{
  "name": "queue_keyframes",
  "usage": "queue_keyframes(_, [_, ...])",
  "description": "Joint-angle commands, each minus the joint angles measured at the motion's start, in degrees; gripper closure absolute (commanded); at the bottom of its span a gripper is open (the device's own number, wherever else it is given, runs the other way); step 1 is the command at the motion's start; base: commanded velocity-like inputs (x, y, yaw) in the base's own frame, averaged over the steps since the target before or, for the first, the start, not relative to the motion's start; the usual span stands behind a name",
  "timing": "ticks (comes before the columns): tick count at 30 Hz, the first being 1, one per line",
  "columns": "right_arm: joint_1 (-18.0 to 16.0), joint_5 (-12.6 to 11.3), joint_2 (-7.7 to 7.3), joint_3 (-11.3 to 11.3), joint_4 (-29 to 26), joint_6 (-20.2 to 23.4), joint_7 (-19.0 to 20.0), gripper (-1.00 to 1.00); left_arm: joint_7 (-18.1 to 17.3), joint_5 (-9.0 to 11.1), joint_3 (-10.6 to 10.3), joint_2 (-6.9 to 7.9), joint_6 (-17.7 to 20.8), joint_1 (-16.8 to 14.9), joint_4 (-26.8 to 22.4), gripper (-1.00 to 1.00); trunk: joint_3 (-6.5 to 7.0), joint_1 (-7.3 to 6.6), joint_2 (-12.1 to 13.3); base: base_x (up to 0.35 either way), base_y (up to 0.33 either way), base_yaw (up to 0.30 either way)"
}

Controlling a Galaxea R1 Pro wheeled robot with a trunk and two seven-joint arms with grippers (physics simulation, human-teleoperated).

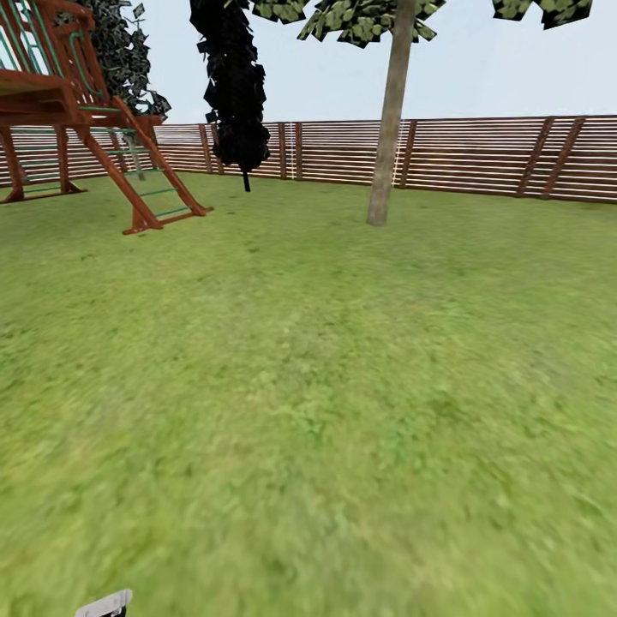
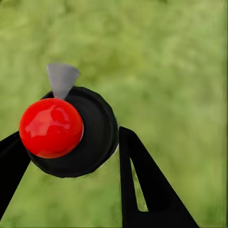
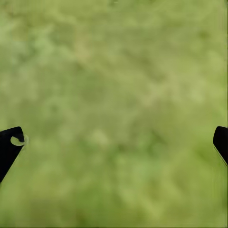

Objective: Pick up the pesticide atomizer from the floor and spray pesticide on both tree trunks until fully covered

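**Left end effector clamped on the atomizer**

We see the left end effector [image 2: 71, 142] closed around the pesticide atomizer [image 2: 78, 133], its red knob [image 2: 51, 127] facing the wrist camera. The right end effector [image 3: 118, 142] hangs with fingers wide apart over lawn [image 1: 326, 386]. A tree trunk [image 1: 387, 128] stands upper centre-right before the fence [image 1: 480, 154]; a play frame [image 1: 77, 120] fills the upper left.

Head view: forward and slightly downward across the wide green lawn [image 1: 308, 411] to the brown horizontal-slat wooden fence [image 1: 480, 158] at the upper frame. Left wrist view: close, looking along the left claw [image 2: 71, 142] onto blurred grass. Right wrist view: likewise downward past the right claw [image 3: 114, 142]. All three views share the lawn.
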Motion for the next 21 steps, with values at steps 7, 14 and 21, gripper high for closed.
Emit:
queue_keyframes(7, [0.0,0.14,0.02,-0.48,-0.07,-0.06,0.32,-1.0,-0.3,0.28,0.17,-0.01,-0.13,-0.03,0.04,1.0,-0.05,0.03,-0.02,0.336,0.0,0.0])
queue_keyframes(14, [0.0,0.12,0.02,-0.48,-0.07,-0.08,0.32,-1.0,-0.3,0.28,0.17,0.0,-0.13,-0.03,0.04,1.0,-0.05,0.03,-0.02,0.336,0.0,0.0])
queue_keyframes(21, [0.0,0.14,0.02,-0.48,-0.07,-0.08,0.32,-1.0,-0.3,0.28,0.17,0.0,-0.16,-0.03,0.04,1.0,-0.05,0.03,-0.02,0.336,0.0,0.0])
